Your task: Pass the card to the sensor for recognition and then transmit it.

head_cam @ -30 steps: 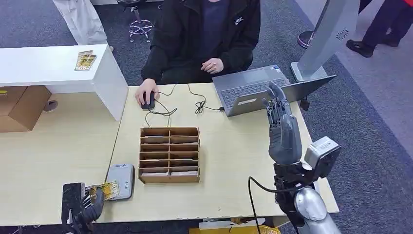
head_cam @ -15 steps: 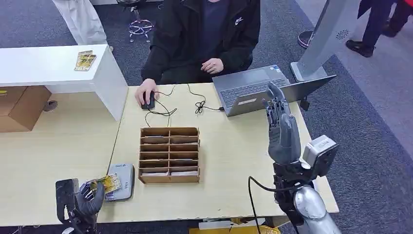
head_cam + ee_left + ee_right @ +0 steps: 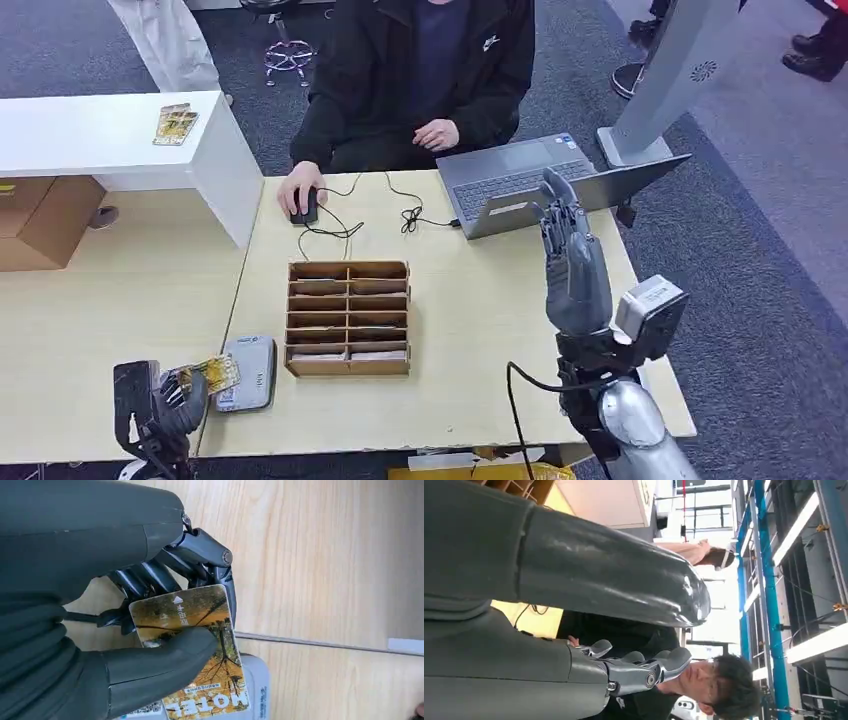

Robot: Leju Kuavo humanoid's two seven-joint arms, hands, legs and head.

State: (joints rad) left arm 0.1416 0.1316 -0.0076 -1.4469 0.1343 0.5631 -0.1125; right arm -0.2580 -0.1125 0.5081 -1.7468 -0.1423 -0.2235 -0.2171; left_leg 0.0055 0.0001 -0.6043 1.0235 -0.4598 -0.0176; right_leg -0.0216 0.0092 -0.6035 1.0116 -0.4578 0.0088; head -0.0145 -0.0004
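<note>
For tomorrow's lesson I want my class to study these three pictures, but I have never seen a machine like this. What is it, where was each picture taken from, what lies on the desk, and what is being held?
This is a humanoid robot with two silver arms ending in many-fingered hands. The wide picture is from its head, looking down at a pale wooden desk. The other two come from cameras at its wrists, so they look turned.

On the desk stand a wooden slotted organizer, a grey card sensor, a laptop and a mouse under the hand of a person sitting opposite.

The left hand pinches a hotel card printed with autumn trees between thumb and fingers, with the sensor close beneath the card's far end. The right hand is raised upright, fingers straight, holding nothing.
</note>
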